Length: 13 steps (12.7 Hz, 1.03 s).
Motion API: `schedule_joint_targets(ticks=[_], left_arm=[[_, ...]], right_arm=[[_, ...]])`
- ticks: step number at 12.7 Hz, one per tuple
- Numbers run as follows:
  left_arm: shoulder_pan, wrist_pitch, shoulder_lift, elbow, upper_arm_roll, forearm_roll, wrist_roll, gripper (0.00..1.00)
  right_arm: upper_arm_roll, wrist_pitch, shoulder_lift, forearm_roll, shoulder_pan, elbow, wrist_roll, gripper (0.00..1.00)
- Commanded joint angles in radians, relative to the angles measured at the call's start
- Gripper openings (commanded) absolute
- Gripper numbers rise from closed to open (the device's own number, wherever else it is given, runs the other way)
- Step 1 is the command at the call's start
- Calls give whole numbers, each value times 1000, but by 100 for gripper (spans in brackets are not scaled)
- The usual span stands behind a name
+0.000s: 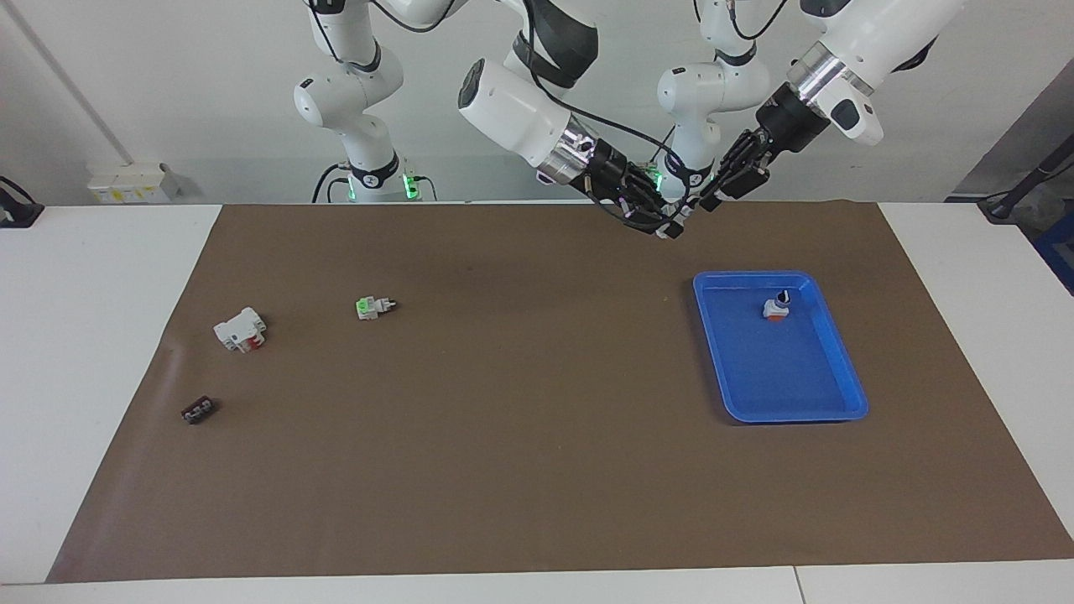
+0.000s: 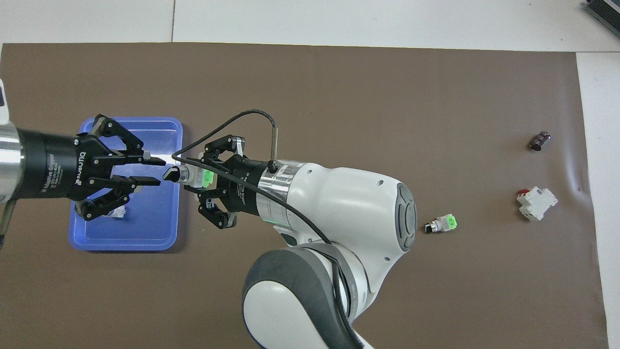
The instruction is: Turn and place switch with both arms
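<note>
My right gripper (image 2: 193,177) is shut on the switch (image 2: 199,177) and holds it in the air beside the blue tray (image 2: 160,228). The switch's green face sits between the fingers and its silvery-dark neck end points at my left gripper (image 2: 149,170). The left gripper is open over the tray, its fingertips just short of the neck end and apart from it. In the facing view the right gripper (image 1: 667,226) and the left gripper (image 1: 709,200) meet tip to tip high above the mat, and the switch (image 1: 672,229) barely shows.
A grey switch with black knob and red base (image 1: 776,308) lies in the tray (image 1: 780,394). Toward the right arm's end lie a near-twin green-ended switch (image 1: 374,307), a white and red breaker (image 1: 241,329) and a small dark part (image 1: 198,410). The bases of my two white arms (image 1: 369,101) stand at the back.
</note>
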Motion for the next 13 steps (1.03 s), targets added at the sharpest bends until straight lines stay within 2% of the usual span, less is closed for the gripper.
schedule_joint_targets(ticks=[1, 6, 10, 13], left_arm=[[-9, 55, -24, -38, -1, 22, -42, 31], [-13, 43, -40, -64, -9, 24, -45, 32], [-23, 29, -51, -75, -12, 24, -62, 40], [-23, 29, -51, -75, -15, 22, -65, 34]], right_arm=[[3, 16, 8, -17, -3, 15, 0, 0], [3, 16, 8, -17, -3, 15, 0, 0], [3, 16, 8, -17, -3, 15, 0, 0], [3, 16, 8, -17, -3, 15, 0, 0]])
